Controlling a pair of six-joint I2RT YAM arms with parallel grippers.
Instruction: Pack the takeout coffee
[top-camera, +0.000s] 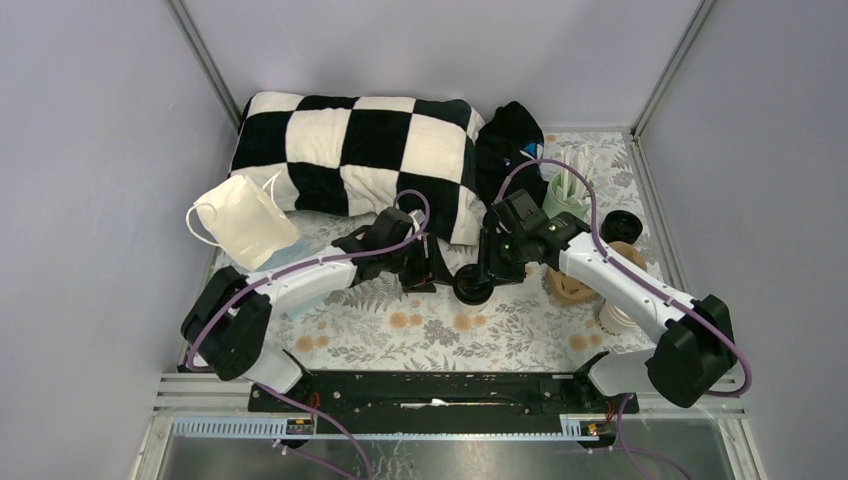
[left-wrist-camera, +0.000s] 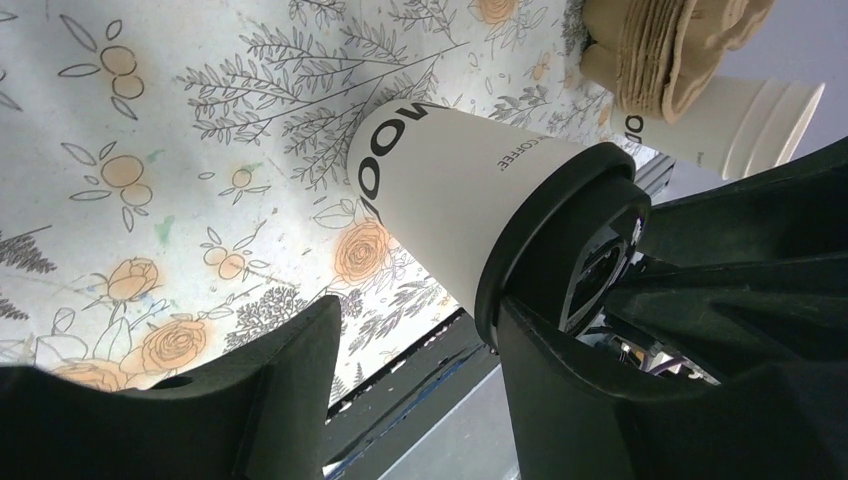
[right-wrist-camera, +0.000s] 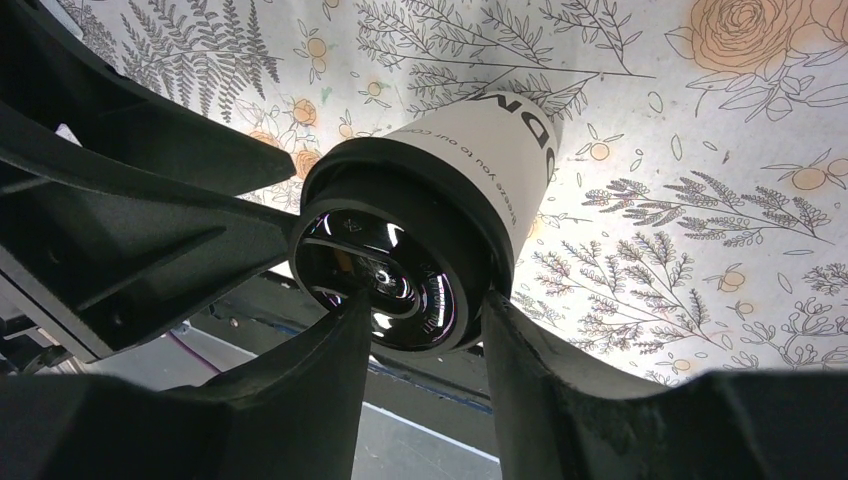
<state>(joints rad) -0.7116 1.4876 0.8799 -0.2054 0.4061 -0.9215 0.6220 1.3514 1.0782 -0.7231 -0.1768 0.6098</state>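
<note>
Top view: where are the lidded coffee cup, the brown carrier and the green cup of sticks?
lidded coffee cup (top-camera: 472, 286): top view, black lid.
brown carrier (top-camera: 572, 287): top view, pulp edge.
green cup of sticks (top-camera: 556, 205): top view, side wall.

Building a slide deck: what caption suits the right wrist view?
Right gripper pinches the black lid of a white coffee cup on the floral tablecloth.
</note>
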